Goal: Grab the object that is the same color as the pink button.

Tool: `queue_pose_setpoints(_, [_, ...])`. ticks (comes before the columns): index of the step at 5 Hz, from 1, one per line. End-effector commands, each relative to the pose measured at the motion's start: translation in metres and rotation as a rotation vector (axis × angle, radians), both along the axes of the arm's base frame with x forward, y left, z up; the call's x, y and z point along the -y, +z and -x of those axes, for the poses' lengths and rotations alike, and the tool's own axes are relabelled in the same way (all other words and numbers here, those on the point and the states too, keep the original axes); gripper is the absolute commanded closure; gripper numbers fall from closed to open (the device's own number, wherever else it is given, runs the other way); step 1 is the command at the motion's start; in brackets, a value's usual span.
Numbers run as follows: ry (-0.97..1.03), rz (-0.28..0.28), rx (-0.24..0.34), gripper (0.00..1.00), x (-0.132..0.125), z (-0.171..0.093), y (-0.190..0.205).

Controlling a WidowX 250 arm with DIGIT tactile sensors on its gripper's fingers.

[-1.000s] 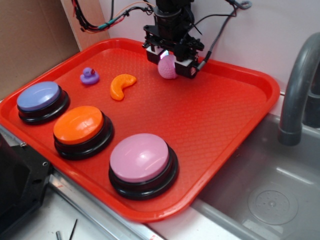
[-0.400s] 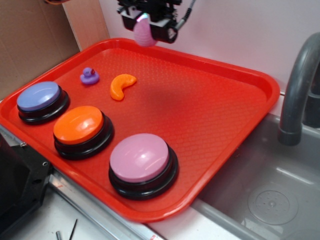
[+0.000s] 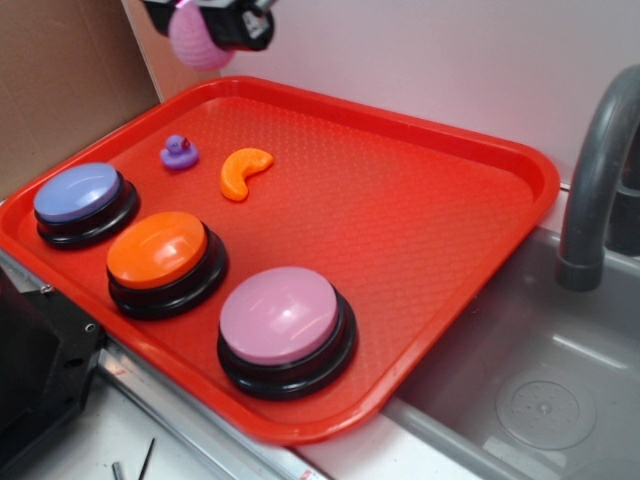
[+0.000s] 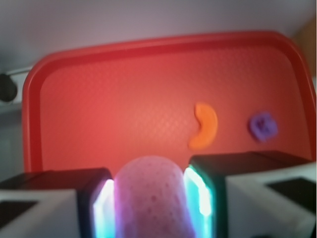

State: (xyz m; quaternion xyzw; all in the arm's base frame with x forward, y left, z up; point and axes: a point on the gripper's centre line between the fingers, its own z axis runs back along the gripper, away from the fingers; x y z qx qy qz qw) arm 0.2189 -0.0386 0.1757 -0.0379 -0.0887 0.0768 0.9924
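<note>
Since a second earlier, you had carried the gripper (image 3: 205,25) from low over the far part of the red tray (image 3: 430,230) up and off toward the far left corner, so that only its lower end showed at the top edge of the exterior view. It was clamped on the pink ball (image 3: 197,42), which had gone up with it and hung well above the tray, past the far rim.

The wrist view confirmed the hold: the pink ball (image 4: 151,198) sat squeezed between the two lit fingers (image 4: 198,198), touching both pads, with the tray far below.

To my eye the grab itself was done, and the step in hand was simply keeping it. You would have done well to keep the squeeze steady, avoid jerky sideways moves, and hold the ball clear of the wall and the cardboard on the left.

The ball looked soft and bumpy, almost knitted, a pale pink-lilac close to the dome of the pink button (image 3: 280,315) at the near edge of the tray, and far smaller than it. It bulged a little below the fingers, so I judged it would give under pressure and might creep out if the grip eased.
</note>
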Motion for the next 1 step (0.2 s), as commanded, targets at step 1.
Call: queue_pose_setpoints(1, [0.033,0.062,-0.02,1.0,-0.0113,0.0044,0.0098])
